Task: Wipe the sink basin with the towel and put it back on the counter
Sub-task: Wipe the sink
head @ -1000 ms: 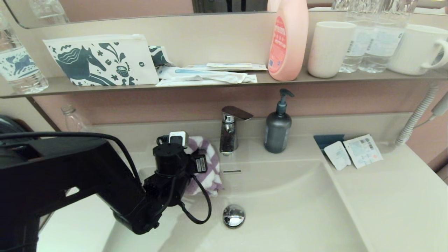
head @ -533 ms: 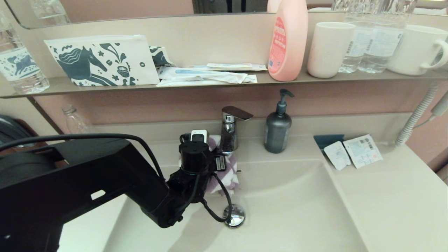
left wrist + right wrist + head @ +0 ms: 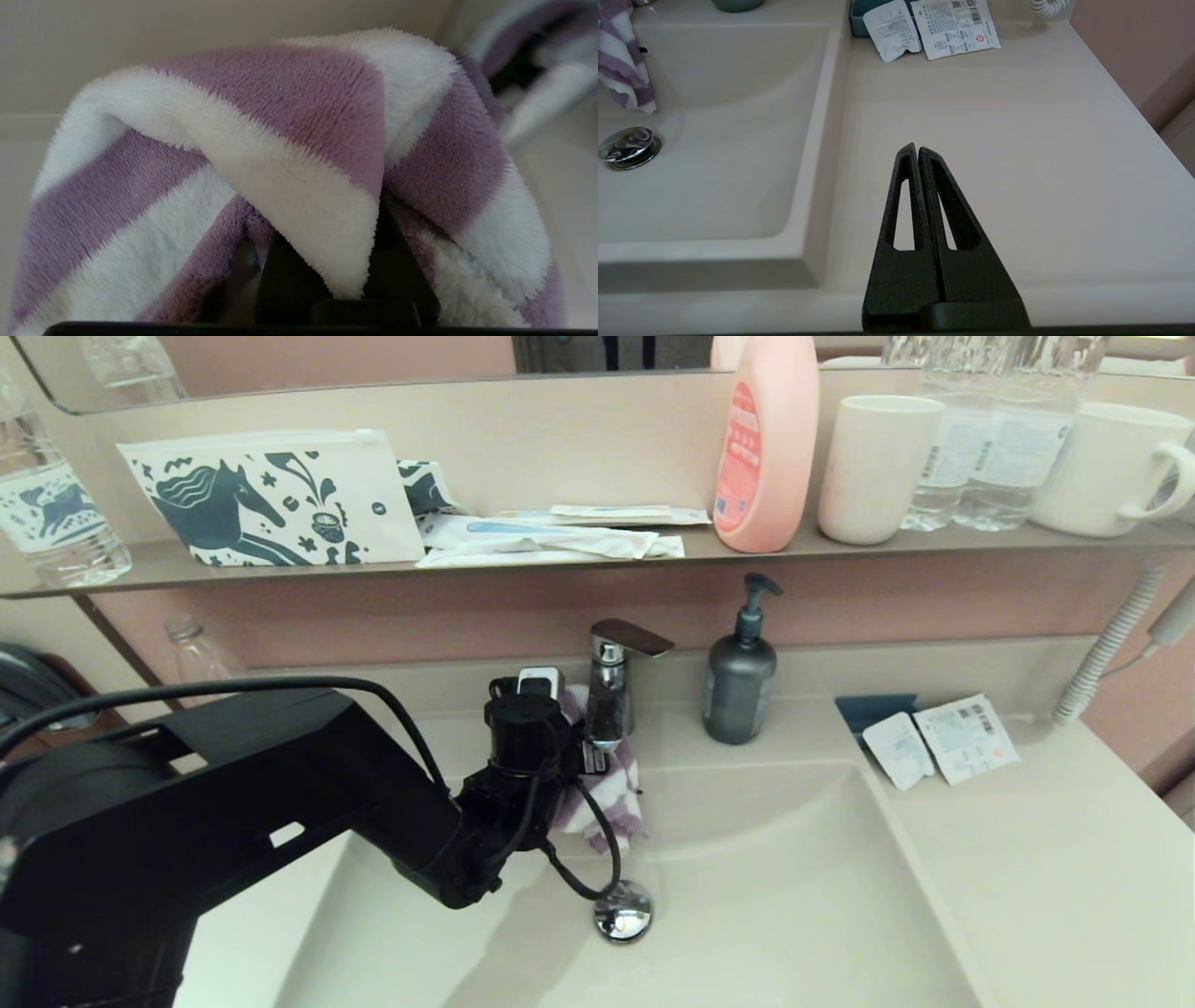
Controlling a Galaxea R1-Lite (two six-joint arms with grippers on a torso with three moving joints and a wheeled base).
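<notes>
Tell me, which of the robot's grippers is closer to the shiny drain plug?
The left. The left gripper, shut on the towel, sits at the basin's back wall just behind the drain plug. The right gripper, shut, hovers over the counter, beyond the basin's right edge.

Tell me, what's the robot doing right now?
Left gripper clamped on towel, against the basin back wall under the tap. Right gripper shut, idle over counter. Tap crowds the towel.

The towel [image 3: 299,154] drapes over the left gripper [image 3: 327,261], hiding its fingertips. In the head view the wrist hides the towel's left part [image 3: 607,793]. The far-right mug [image 3: 1111,467] is cut off by the edge.
</notes>
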